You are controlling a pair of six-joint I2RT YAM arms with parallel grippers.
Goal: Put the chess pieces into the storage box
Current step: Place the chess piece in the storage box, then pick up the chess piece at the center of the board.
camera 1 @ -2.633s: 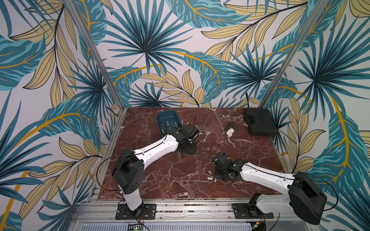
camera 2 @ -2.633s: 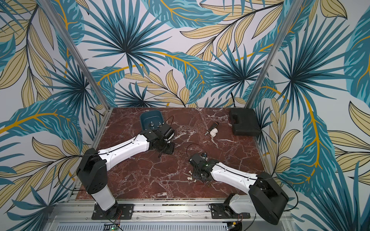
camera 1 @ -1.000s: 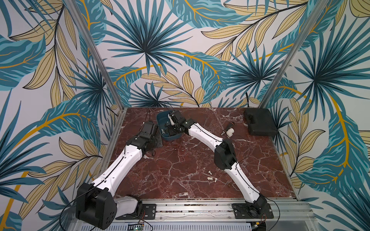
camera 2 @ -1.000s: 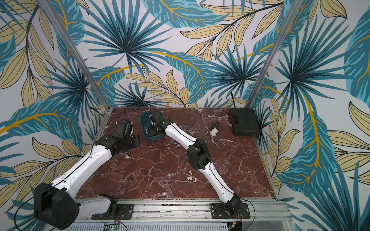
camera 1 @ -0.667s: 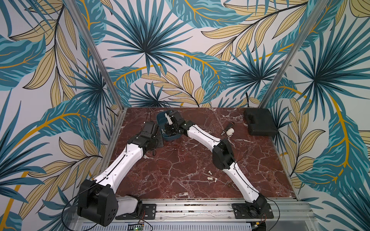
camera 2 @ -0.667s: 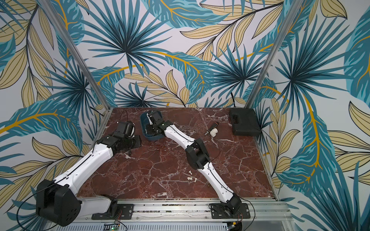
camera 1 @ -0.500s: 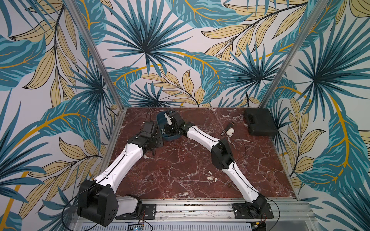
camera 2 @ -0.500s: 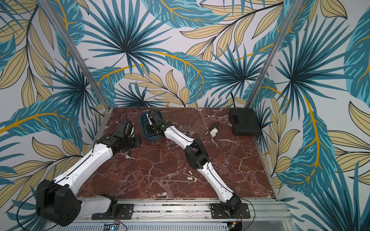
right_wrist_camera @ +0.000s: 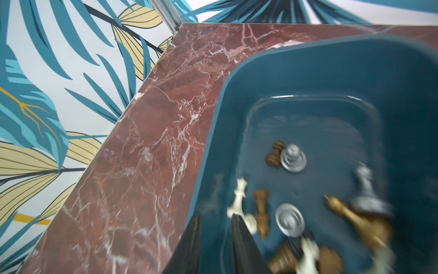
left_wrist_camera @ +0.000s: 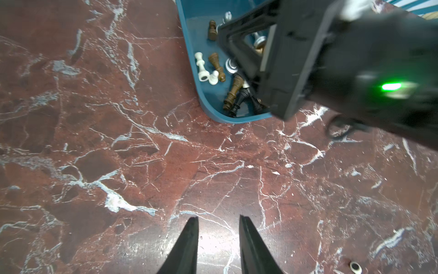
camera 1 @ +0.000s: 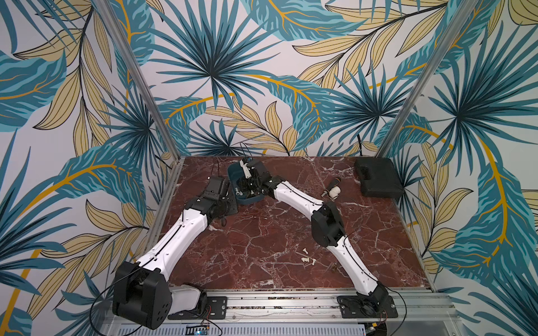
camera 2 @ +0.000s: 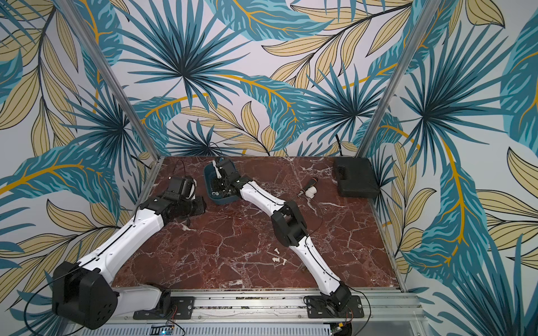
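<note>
Jaws narrowly apart and empty, the right gripper [right_wrist_camera: 216,237] hangs over the teal-blue plastic storage box [right_wrist_camera: 296,78], seemingly for dropping small turned chess pieces [right_wrist_camera: 260,213] beneath; the left gripper [left_wrist_camera: 216,237], likewise, waits beside.

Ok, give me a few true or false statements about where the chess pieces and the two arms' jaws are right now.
The storage box holds several chess pieces. True.
Every piece is already in the box. False: a few white pieces lie on the table near its front edge.
The left jaws grip a piece. False: they stand apart and empty above bare table.
The right jaws hang over the storage box. True.
</note>
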